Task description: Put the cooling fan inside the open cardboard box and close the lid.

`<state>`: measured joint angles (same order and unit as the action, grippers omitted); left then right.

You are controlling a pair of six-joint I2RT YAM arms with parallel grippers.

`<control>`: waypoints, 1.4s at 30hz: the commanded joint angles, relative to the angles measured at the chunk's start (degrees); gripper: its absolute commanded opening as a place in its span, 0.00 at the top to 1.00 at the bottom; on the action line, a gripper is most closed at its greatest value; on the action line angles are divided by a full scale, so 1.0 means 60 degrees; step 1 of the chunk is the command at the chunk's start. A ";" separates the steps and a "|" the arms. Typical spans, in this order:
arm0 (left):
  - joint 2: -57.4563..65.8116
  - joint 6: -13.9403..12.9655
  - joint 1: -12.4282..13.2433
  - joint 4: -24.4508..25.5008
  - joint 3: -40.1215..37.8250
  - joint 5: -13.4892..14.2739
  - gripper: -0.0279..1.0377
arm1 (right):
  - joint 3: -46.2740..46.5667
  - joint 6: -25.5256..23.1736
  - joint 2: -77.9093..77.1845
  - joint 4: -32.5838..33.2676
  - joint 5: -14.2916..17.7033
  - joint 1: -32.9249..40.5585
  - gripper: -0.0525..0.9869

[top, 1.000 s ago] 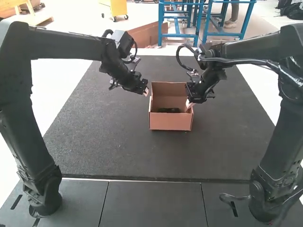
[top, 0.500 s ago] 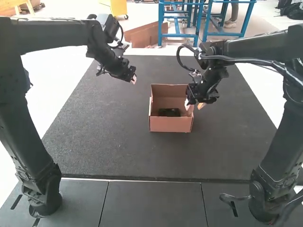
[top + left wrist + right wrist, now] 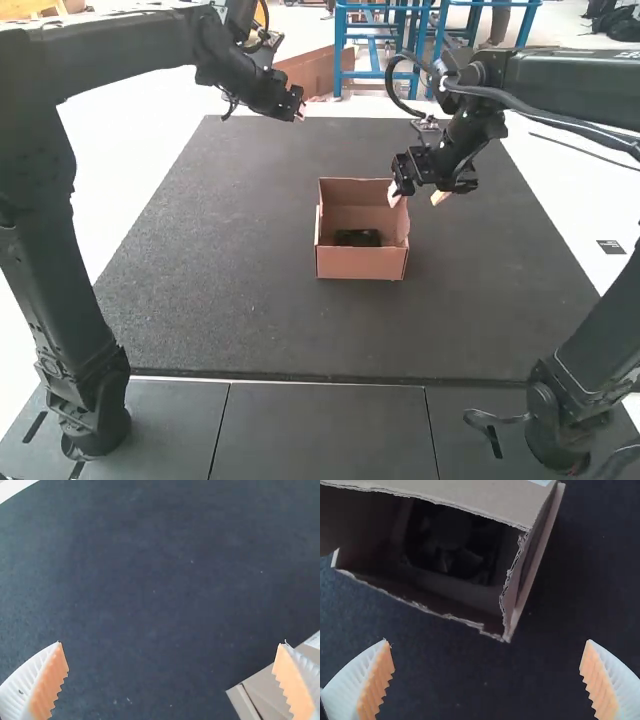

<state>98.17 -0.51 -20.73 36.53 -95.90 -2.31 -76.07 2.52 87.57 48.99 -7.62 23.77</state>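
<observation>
The cooling fan (image 3: 357,237) is already down in the cardboard box (image 3: 361,258). It looks like a dark lump on the box floor. So I think the job left to do is shutting the lid.

The box sits near the middle of the black mat (image 3: 200,260) on the worktop, and its top is open. One flap (image 3: 534,565) stands up along the side by the right gripper (image 3: 417,194).

To do this step well, the right gripper should come in from the outside of that flap and push it gently over the hole. It should go slow and low. A light box like this may slide or tip if it is pushed hard. The edges look torn, so a finger could catch on them.

The right gripper hangs just above the box's right rim, with its fingers spread wide and nothing in them. The fan is below it and a bit to the side, inside the box.

The left gripper (image 3: 293,108) is up high and well apart from the box, over the far left part of the mat. Its fingers are spread wide too, and it holds nothing.
</observation>
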 commanded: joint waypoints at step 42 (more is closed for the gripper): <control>0.0879 0.0466 -0.2844 -0.1050 0.3737 0.1190 0.06 | 0.0140 -0.1007 -0.3404 -0.0739 -0.1660 -0.2438 0.12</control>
<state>103.15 2.24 -37.89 31.09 -74.50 2.90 -76.01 -3.09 69.60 44.38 -15.70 9.47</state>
